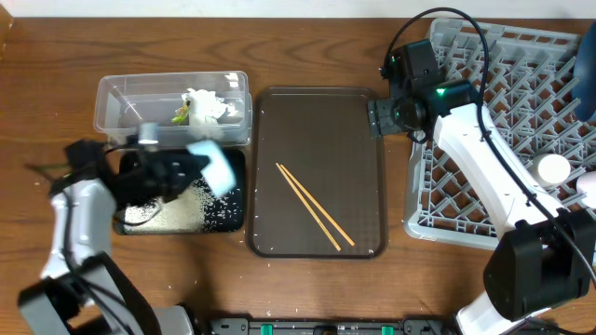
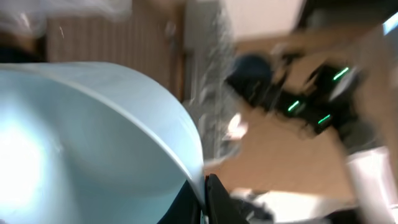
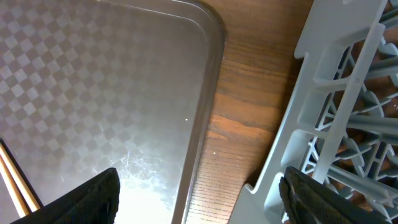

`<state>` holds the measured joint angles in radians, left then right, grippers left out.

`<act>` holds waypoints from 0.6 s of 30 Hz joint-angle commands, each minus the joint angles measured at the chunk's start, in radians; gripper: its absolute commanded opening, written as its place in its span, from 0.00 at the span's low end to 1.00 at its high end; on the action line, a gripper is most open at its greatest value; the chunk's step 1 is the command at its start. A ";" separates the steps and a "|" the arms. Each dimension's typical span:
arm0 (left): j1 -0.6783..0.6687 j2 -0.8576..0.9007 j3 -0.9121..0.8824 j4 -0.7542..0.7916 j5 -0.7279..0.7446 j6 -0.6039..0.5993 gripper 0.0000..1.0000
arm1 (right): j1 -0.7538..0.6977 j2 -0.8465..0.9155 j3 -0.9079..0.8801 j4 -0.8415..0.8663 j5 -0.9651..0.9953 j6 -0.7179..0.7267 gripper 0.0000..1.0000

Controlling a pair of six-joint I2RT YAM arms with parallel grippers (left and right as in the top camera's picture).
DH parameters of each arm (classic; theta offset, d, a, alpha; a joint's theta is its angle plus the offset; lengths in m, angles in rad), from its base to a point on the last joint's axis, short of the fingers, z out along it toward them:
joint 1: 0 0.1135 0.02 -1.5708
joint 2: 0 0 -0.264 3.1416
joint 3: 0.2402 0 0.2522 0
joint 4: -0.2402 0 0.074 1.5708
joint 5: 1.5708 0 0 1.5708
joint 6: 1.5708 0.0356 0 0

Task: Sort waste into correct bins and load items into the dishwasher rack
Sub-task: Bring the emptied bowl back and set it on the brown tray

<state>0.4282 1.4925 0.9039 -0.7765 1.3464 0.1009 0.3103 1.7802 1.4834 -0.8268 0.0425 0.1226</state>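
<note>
Overhead, we see the left gripper [image 1: 189, 170] clenched on the rim of the bowl [image 1: 214, 167], which is tipped on its side above the black tray [image 1: 233, 221]. Grains [image 1: 177, 212] lie spread over that tray's floor. Just behind it stands the tub [image 1: 116, 98], holding the tissue [image 1: 207, 104] with the wrapper [image 1: 181, 114] beside it. The brown tray [image 1: 317, 121] sits in the middle of the table [image 1: 56, 56], and the chopsticks [image 1: 315, 207] lie on it slantwise, close together.

The right gripper [image 1: 374, 117] hangs over the brown tray's far right corner, next to the rack [image 1: 503, 102]. Two cups [image 1: 554, 167] rest in the rack's right part.

From the left wrist the picture is blurred. The bowl [image 2: 93, 137] fills the left half, and one of the dark fingers [image 2: 217, 202] lies against its rim.

From the right wrist we see the fingers [image 3: 93, 199] spread wide with nothing between them. Below the right gripper [image 3: 202, 199] are the brown tray's edge [image 3: 205, 124], a strip of bare table [image 3: 249, 124] and a corner of the rack [image 3: 329, 93]. The chopsticks [image 3: 12, 180] show at the lower left.
</note>
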 commanded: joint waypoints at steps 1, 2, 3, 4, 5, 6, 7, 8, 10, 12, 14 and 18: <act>-0.171 -0.068 0.055 0.027 -0.224 -0.074 0.06 | -0.011 -0.002 0.000 0.000 0.013 0.011 0.81; -0.211 -0.079 0.061 0.043 -0.269 -0.098 0.06 | -0.011 -0.002 0.000 0.001 0.013 0.011 0.82; -0.270 -0.092 0.064 0.074 -0.335 -0.136 0.06 | -0.011 -0.002 0.000 0.002 0.013 0.011 0.82; -0.321 -0.101 0.064 0.103 -0.391 -0.167 0.06 | -0.011 -0.002 0.000 0.003 0.013 0.012 0.81; -0.384 -0.104 0.064 0.137 -0.457 -0.197 0.06 | -0.011 -0.002 0.000 0.003 0.013 0.012 0.82; -0.439 -0.104 0.064 0.166 -0.508 -0.218 0.07 | -0.011 -0.002 0.000 0.003 0.013 0.012 0.81; -0.500 -0.098 0.064 0.200 -0.564 -0.235 0.07 | -0.011 -0.002 0.000 0.002 0.014 0.012 0.81; -0.549 -0.090 0.064 0.229 -0.609 -0.245 0.07 | -0.011 -0.002 0.000 0.000 0.017 0.012 0.80; -0.653 -0.066 0.064 0.295 -0.709 -0.258 0.08 | -0.011 -0.002 0.001 -0.004 0.065 0.039 0.80; -0.741 -0.035 0.064 0.360 -0.807 -0.274 0.08 | -0.013 -0.004 0.005 -0.006 0.092 0.058 0.80; -0.812 0.004 0.064 0.427 -0.877 -0.283 0.08 | -0.017 -0.008 0.011 -0.004 0.082 0.064 0.80; -0.904 0.091 0.064 0.574 -0.946 -0.283 0.08 | -0.024 -0.025 0.026 -0.004 0.072 0.064 0.81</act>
<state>-0.4362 1.5352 0.9550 -0.2508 0.5423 -0.1612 0.3031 1.7802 1.4841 -0.8299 0.0967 0.1608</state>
